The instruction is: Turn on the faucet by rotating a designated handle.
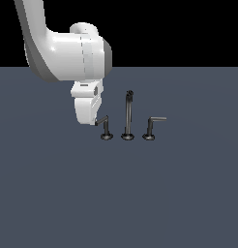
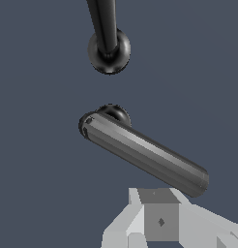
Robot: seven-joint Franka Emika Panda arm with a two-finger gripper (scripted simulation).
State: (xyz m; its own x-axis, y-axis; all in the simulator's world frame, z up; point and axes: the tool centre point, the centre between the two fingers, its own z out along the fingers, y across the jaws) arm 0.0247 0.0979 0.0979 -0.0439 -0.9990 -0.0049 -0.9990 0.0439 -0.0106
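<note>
You are looking at the arm working the approach step of the faucet (image 1: 127, 118) job: in the exterior view the gripper (image 1: 95, 121) is hanging at the left of centre, its tip meeting the outer end of the handle (image 1: 104, 125) — the left-hand lever of the three-piece set, whose thin arm is bending toward the frame's left from a short post on a round base. The tall spout post (image 1: 128, 114) is standing just right of it, and the mirrored lever (image 1: 152, 127) farther right, all on the dark grey floor (image 1: 119, 193).

The turn itself is, by the look of it, not yet done; the next move is calling for a sideways sweep against the lever arm near its free end, keeping the push level so the tip is not slipping over or under the bar.

The wrist view is giving you what the outside camera cannot — the handle (image 2: 142, 154) seen from above as a thick bar running from centre left to lower right, its free end lying just beside the pale gripper (image 2: 162, 220) body at the bottom of the frame, with the spout's base (image 2: 109, 51) at top centre. Both views are showing the fingertips, but you cannot tell whether the jaws are apart or together.
</note>
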